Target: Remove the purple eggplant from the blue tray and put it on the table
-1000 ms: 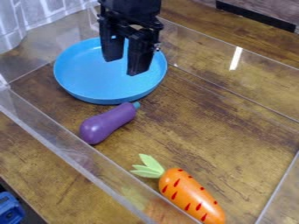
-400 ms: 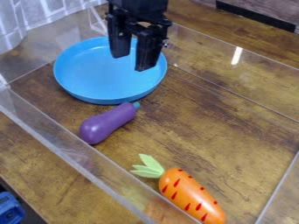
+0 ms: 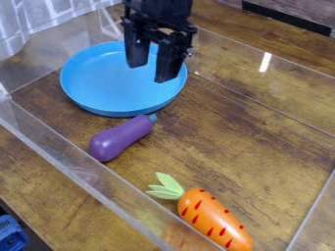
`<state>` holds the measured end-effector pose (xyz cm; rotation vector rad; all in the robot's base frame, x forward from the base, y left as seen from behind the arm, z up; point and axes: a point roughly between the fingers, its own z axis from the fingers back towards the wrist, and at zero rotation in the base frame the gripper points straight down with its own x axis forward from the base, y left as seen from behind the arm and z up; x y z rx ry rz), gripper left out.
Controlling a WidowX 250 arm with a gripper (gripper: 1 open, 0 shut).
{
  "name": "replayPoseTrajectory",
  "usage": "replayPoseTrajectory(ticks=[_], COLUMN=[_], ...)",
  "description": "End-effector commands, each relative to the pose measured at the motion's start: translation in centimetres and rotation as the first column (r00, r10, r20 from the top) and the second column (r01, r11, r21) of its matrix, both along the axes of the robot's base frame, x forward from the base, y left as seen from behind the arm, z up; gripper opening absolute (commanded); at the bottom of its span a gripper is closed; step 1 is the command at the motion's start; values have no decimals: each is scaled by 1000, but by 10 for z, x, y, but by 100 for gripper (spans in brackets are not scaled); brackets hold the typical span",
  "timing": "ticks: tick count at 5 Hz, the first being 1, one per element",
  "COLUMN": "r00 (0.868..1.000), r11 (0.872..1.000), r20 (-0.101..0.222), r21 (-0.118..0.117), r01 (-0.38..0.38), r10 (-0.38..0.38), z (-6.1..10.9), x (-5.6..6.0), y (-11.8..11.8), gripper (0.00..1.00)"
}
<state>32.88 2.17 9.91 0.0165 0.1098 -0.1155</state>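
On brown wood table (image 3: 249, 123), just beside blue tray (image 3: 98, 83): your purple eggplant (image 3: 120, 140), out of tray, lying on its side, teal stem cap toward tray rim, plump end toward clear acrylic wall (image 3: 81, 157). Your black gripper (image 3: 151, 74) hovers over tray's right part, well apart from eggplant; its two fingers spread, gap between them, nothing grasped. Orange carrot (image 3: 213, 221) lies nearer camera, green leaves pointing toward eggplant, not touching it. Blue object at bottom left corner, partly cut off, too little shown to name.
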Motion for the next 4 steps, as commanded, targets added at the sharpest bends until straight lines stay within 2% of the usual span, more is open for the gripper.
replayPoseTrajectory(ticks=[1, 3, 4], r00=[999, 997, 994], r11=[999, 999, 995], r20=[42, 53, 51], r21=[15, 11, 8], r01=[-32, -51, -99], r10=[31, 50, 98], z=[11, 23, 16], x=[12, 16, 12], y=[1, 16, 20], gripper=[100, 100, 100])
